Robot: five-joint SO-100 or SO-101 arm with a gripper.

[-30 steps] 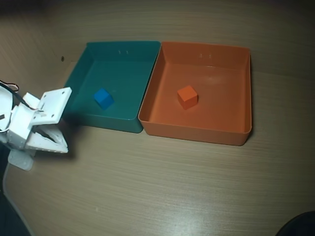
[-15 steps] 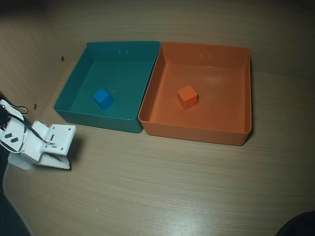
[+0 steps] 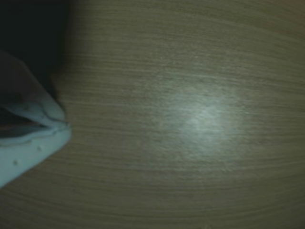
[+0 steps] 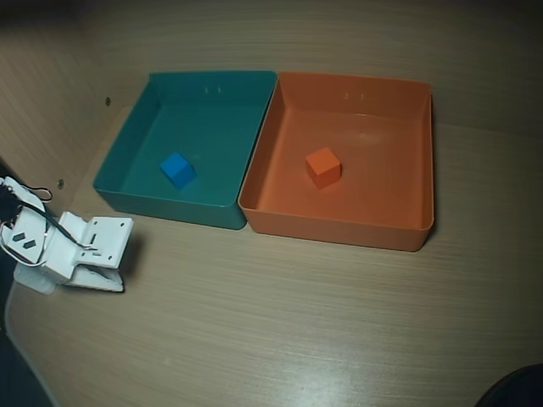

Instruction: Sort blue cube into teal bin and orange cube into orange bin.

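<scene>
The table (image 4: 280,322) is filling most of the overhead view, a pale wood-grain surface, and it is also taking nearly the whole wrist view, where it is looking blurred and dim.

On it the two trays are sitting side by side with their walls touching. The teal bin (image 4: 134,119) is lying to the left in the overhead view, the orange bin (image 4: 399,229) to the right. Both are seeming to be stiff plastic with low sloping walls.

The arm (image 4: 30,237) is resting low at the left edge of the overhead view, folded down near the table and close beside the near left corner of the teal bin. The gripper (image 4: 95,281) is pointing toward the lower right of that view and holding nothing. In the wrist view its pale fingers (image 3: 28,148) are meeting at the tips, so I am judging the jaws to be together.

The blue cube (image 4: 177,170) is lying on the floor of the teal bin, and the orange cube (image 4: 323,167) on the floor of the orange bin, each clear of the walls. So the sorting is looking finished. Both cubes are probably light and rigid, with matte faces that are not slipping easily; two opposite flat sides are giving the best hold, taken from above.
</scene>
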